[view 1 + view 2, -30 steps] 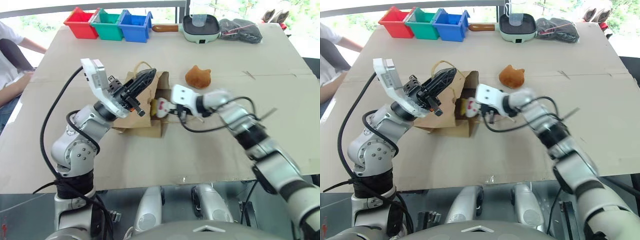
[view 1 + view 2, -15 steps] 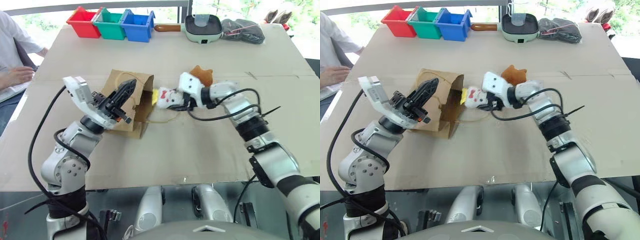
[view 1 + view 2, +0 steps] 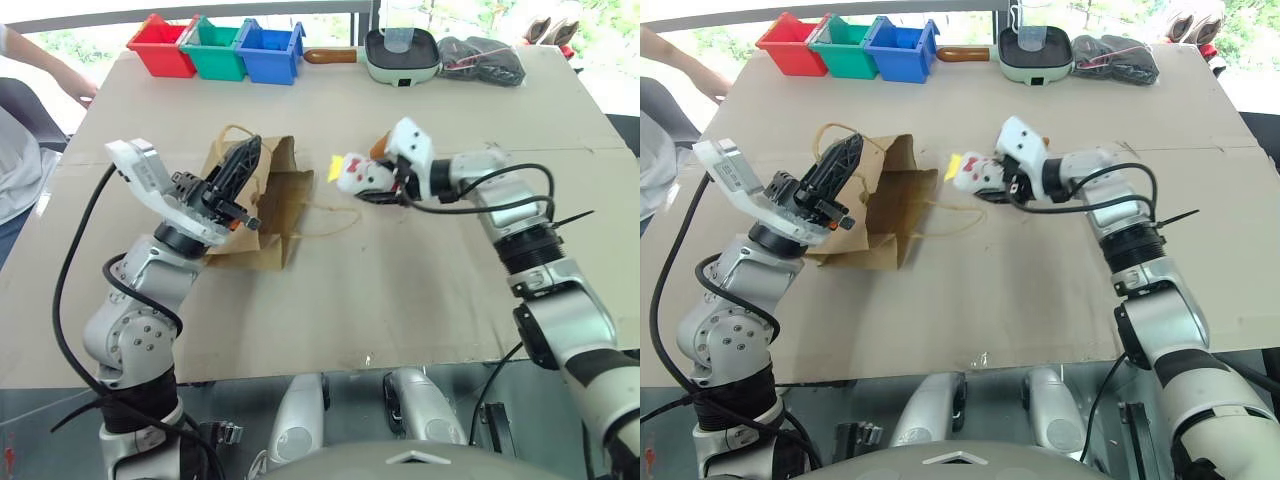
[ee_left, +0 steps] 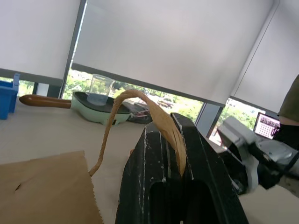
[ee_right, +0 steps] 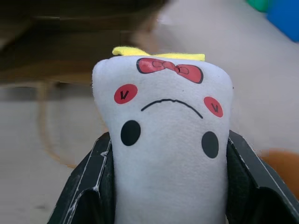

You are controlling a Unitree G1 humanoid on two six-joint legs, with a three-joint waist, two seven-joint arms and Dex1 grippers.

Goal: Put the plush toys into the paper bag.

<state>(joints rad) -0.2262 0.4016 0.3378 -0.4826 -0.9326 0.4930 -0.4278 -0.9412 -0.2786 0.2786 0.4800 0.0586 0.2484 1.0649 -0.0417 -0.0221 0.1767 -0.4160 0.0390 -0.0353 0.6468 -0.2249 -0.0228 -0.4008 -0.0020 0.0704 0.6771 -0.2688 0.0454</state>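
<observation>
Nearest me, my left gripper (image 3: 243,168) is clamped shut on a tan twisted-paper handle (image 4: 140,100) of the brown paper bag (image 3: 262,215). The bag lies on its side on the table, mouth toward the middle; its second handle loop (image 3: 330,218) trails flat on the surface.

Just beyond the bag's mouth, my right gripper (image 3: 372,182) holds the white plush toy (image 3: 352,173) between its two black fingers (image 5: 88,186), clear of the tabletop. Up close the toy is soft white with a drawn smile, two black dot eyes, red cheek spots, a small red bow and a yellow tab on top. The orange-brown plush toy (image 3: 379,148) sits right behind the right gripper, mostly hidden by it; I cannot tell its shape.

The surface is a wide table covered in plain tan cardboard sheets (image 3: 330,320).

At the far edge: red bin (image 3: 160,45), green bin (image 3: 214,48), blue bin (image 3: 269,51) in a row, then a pale green pan with a wooden handle (image 3: 398,55), then a black cloth bundle (image 3: 482,60).

A person's arm (image 3: 50,72) shows at the far left. Bright windows with greenery lie behind.
</observation>
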